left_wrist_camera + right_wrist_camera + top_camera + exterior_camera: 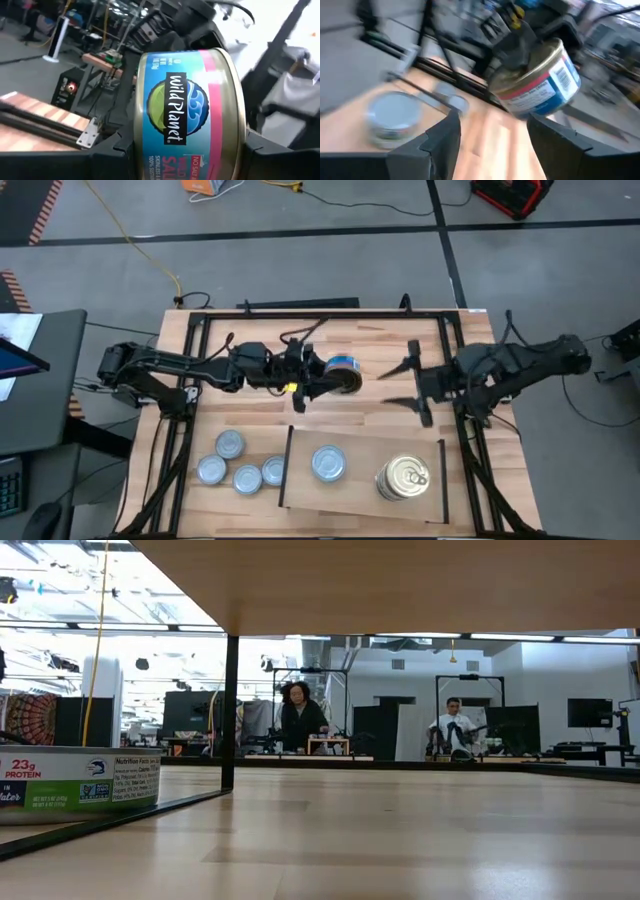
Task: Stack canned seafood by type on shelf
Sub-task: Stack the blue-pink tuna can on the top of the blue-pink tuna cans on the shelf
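My left gripper (338,374) hovers over the middle of the table, shut on a tin (346,366) with a blue and pink label (187,105). My right gripper (398,384) stands open just right of that tin and touches nothing; in its wrist view the held tin (540,80) shows ahead of its fingers (442,142). The shelf (365,495) lies at the near edge. A silvery-blue tin (328,463) and a gold-lidded stack (403,478) rest on it on their flat bottoms. My left gripper pinches the tin by its two flat ends (137,125) between its two fingers (260,152), so the label wall faces the wrist camera. The fingers come about level from the table's left. The tin is on edge, somewhat tilted, lifted clear of the table.
Several silvery tins (240,465) sit on the tabletop left of the shelf; one (80,780) shows at the left of the low view. Black frame rails (320,313) border the table. People stand and sit in the room beyond.
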You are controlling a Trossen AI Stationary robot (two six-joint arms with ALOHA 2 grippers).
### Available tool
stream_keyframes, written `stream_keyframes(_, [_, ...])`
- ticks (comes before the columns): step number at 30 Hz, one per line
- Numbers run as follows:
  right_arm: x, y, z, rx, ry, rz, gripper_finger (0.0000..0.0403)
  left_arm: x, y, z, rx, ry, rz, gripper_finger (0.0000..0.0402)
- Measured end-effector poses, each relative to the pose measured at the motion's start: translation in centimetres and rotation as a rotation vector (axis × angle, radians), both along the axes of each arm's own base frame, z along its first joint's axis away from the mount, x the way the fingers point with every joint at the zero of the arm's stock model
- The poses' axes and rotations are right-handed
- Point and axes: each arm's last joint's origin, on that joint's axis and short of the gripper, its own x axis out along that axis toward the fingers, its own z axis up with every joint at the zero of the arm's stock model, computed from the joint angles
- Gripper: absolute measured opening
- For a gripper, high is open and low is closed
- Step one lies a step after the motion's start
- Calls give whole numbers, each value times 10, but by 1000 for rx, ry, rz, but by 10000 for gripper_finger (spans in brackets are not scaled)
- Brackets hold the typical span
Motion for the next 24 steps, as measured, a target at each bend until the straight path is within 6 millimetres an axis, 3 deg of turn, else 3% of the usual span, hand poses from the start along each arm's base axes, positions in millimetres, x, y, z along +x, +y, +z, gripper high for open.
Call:
stream_keyframes(3, [0,-3,7,-30,-56,-93,265,0,10,2,-107,-16,8,177])
stream_keyframes(6, [3,-4,4,-174,-40,-120,265,0,21,2,-224,-22,12,177])
stream_keyframes(9, [6,-5,3,-201,-40,-150,265,-1,30,2,-237,-24,37,177])
stream_keyframes(16, [2,-27,19,131,-66,-201,265,0,35,4,-156,-58,21,177])
stream_keyframes(20, [10,-39,15,318,-42,-244,266,4,33,3,-99,-71,29,177])
stream_keyframes(24, [14,-44,12,378,-9,-203,266,13,27,5,-24,-72,38,177])
